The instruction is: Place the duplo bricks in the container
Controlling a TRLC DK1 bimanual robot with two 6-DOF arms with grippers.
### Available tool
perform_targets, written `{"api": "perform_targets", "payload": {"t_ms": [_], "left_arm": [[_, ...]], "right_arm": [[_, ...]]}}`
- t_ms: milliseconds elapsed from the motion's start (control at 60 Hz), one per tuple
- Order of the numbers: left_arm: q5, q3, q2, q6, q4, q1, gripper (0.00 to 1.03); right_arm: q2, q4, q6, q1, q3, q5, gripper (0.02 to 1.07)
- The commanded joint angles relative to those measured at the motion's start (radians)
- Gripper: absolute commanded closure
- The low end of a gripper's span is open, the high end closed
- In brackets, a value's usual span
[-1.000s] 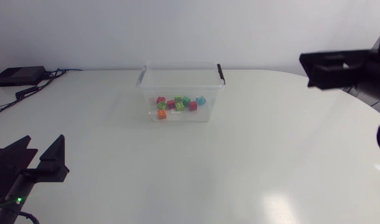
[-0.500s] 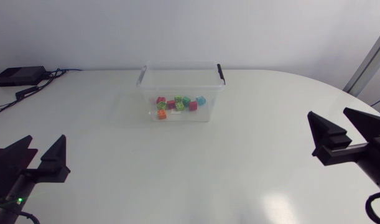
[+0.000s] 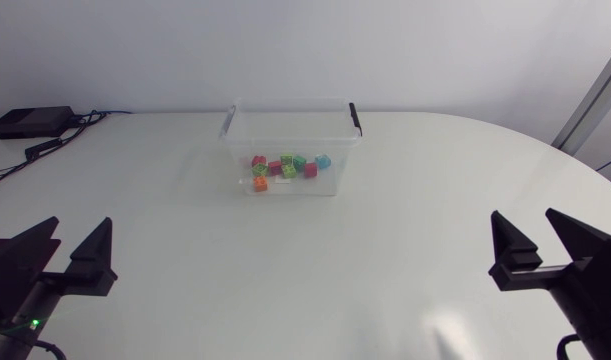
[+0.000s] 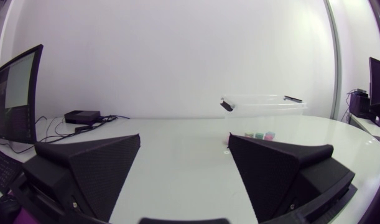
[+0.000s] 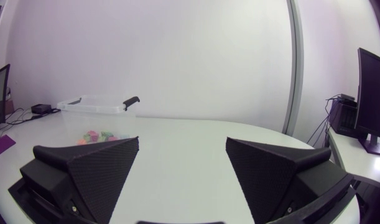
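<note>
Down from high at the far right, the right gripper (image 3: 528,232) now hangs well above the table by its near edge; the left gripper (image 3: 81,236) has barely shifted.
Both grippers have their fingers spread wide, with nothing between them. The clear container (image 3: 290,140) stands well ahead of both, off toward each gripper's inner finger, its long side facing them. The left arm looks slightly nearer. Every brick I can see, the coloured bricks (image 3: 285,166), already lies on its floor, so the job looks done. A black box (image 3: 30,121) with cables sits far beyond the left fingers, out of the way.
</note>
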Motion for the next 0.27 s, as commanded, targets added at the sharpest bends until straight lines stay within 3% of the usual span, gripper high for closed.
{"api": "perform_targets", "payload": {"t_ms": [0, 250], "left_arm": [[0.001, -0.019, 0.0, -0.023, 0.001, -0.01, 0.04], [0.001, -0.019, 0.001, -0.025, 0.002, -0.016, 0.04]], "right_arm": [[-0.034, 0.03, 0.003, -0.029, -0.059, -0.013, 0.06], [-0.062, 0.046, 0.004, -0.052, -0.096, -0.022, 0.06]]}}
